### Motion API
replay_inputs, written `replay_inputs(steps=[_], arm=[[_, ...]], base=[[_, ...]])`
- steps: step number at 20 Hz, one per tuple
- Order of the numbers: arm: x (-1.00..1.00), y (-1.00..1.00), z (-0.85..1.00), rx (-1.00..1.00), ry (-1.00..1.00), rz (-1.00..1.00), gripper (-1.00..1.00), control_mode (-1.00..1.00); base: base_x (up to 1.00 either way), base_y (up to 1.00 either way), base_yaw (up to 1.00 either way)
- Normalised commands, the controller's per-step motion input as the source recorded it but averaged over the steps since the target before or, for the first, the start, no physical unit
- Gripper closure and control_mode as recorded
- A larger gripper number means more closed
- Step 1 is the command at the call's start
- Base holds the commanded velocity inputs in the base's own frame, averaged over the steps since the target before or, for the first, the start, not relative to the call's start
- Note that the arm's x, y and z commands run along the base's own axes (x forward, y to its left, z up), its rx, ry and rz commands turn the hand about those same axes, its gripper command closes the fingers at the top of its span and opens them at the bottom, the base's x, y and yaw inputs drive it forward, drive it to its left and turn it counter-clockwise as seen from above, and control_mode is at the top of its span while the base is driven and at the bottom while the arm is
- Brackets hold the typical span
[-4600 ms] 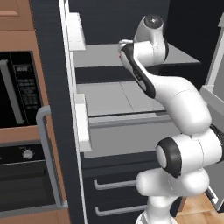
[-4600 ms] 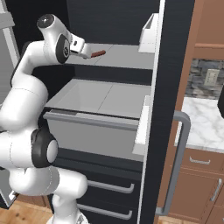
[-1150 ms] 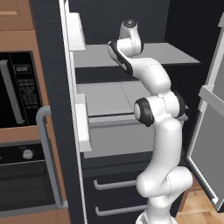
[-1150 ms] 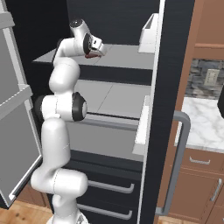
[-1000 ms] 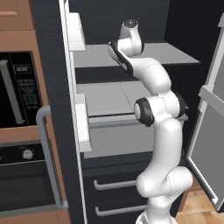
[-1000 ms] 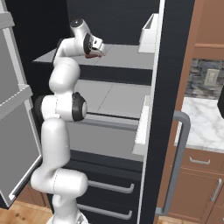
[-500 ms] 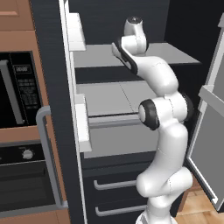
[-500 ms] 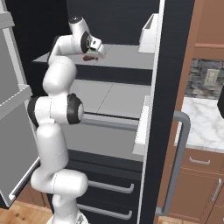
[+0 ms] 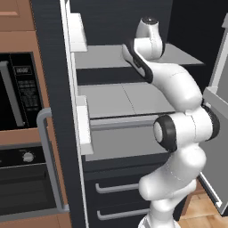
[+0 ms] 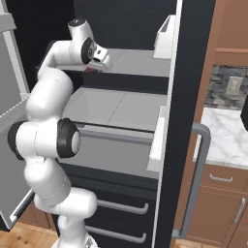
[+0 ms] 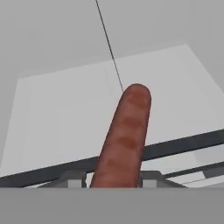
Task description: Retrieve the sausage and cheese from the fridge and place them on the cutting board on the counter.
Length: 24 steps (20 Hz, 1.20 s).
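Looking over the left base view, I see the arm reaching up into the open fridge [image 9: 111,18], its wrist at the upper shelf [image 9: 102,55]; from this side I cannot make out the claw's fingers.

From the right base view, the gripper [image 10: 97,66] sits at the near left edge of that shelf, and a small reddish bit of the sausage [image 10: 90,69] peeks out beneath it.

Through the hand view, the sausage [image 11: 124,138] stands out between the two fingertips [image 11: 72,178], which press in on its lower end, so I judge the claw narrow and clamped on it, above the grey shelf.

I reckon the sausage pickup is in hand. Next I would need to draw back out of the fridge without clipping the shelf, then carry it to the cutting board.
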Motion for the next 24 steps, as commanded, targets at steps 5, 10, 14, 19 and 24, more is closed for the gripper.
replay_inputs(steps=[5, 10, 14, 19, 24], arm=[[-1.00, -0.18, 0.04, 0.02, 0.01, 0.03, 1.00, -1.00], [-1.00, -0.16, 0.16, 0.00, 0.00, 0.09, 1.00, -1.00], [-1.00, -0.05, -0.03, 0.00, 0.00, 0.08, 1.00, -1.00], [-1.00, 0.00, -0.59, 0.00, 0.00, 0.14, 1.00, -1.00], [-0.94, 0.00, -0.73, 0.00, 0.00, 0.13, 1.00, -1.00]], base=[[0.00, 0.00, 0.00], [0.00, 0.00, 0.00], [0.00, 0.00, 0.00], [0.00, 0.00, 0.00], [0.00, 0.00, 0.00]])
